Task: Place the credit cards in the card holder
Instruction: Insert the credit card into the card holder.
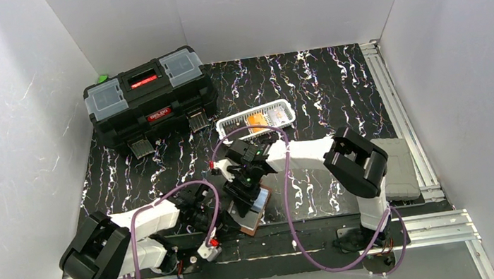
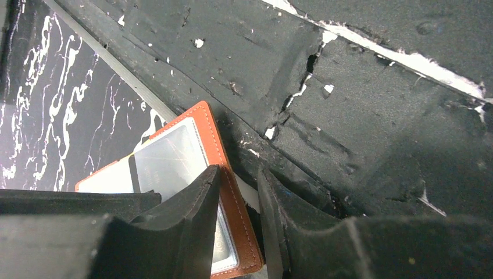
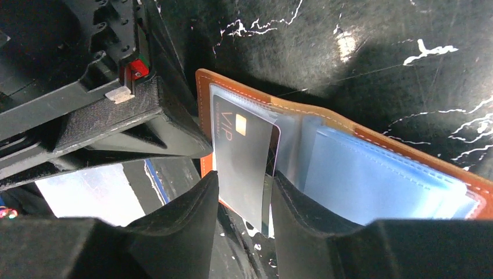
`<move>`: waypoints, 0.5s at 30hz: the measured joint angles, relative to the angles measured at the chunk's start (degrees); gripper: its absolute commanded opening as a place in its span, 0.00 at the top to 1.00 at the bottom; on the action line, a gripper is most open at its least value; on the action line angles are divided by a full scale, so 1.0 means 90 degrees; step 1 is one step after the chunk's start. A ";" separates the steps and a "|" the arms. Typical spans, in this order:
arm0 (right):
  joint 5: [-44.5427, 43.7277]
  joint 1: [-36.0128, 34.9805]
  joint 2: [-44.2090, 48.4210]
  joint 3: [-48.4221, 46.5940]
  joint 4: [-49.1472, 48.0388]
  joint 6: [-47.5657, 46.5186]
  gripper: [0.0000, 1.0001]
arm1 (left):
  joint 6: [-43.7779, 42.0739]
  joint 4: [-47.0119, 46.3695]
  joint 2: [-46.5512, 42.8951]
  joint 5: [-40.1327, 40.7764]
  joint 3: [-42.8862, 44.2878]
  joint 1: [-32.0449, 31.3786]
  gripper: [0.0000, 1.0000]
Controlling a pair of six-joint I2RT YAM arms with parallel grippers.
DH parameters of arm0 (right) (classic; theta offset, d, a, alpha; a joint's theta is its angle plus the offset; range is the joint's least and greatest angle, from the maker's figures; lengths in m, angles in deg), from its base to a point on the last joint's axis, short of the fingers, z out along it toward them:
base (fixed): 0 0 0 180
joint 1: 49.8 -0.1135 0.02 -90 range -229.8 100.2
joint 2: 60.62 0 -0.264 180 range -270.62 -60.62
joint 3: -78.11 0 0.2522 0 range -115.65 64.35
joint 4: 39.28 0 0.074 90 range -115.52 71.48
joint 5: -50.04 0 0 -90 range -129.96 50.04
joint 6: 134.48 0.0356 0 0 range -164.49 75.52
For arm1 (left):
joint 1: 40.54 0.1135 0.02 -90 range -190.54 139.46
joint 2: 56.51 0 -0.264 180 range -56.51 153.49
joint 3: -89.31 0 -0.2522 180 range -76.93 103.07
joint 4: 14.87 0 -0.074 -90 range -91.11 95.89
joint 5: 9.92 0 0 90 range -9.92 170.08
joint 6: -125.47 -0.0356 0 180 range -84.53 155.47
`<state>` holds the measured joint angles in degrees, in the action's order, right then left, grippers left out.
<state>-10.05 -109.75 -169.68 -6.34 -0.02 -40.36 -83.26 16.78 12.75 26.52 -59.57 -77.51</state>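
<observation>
Right now the brown card holder (image 3: 343, 131) lies open at the counter's (image 1: 310, 96) near edge, about 6 o'clock. Left gripper (image 2: 238, 192) jaws pinch its leather edge. Right gripper (image 3: 244, 197) jaws, partly apart, straddle a dark VIP credit card (image 3: 241, 154) entering a clear sleeve; grip unclear.

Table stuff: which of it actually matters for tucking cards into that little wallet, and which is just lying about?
Matters:
- card holder, lying open
- dark VIP card between the right gripper fingers
- orange cards in the basket
- left gripper pinning the holder's edge

Lying about:
- black toolbox
- white basket
- grey pad
</observation>
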 measured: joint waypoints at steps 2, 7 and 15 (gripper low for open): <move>0.0102 0.0041 0.0002 0.0049 -0.0005 0.0005 0.55 | 0.0085 -0.0192 -0.0010 -0.0046 -0.0070 -0.0019 0.72; 0.0323 0.0289 0.0253 0.0486 -0.0199 0.0148 0.51 | 0.0447 -0.0532 -0.0017 -0.0095 -0.0143 -0.0075 0.73; 0.0352 0.0440 0.0566 0.0901 -0.0352 0.0367 0.48 | 0.1022 -0.0801 -0.0056 -0.0078 -0.0165 -0.0134 0.73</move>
<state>-6.88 -105.79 -164.58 1.76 -3.19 -37.06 -74.06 9.57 12.25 25.82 -61.05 -78.71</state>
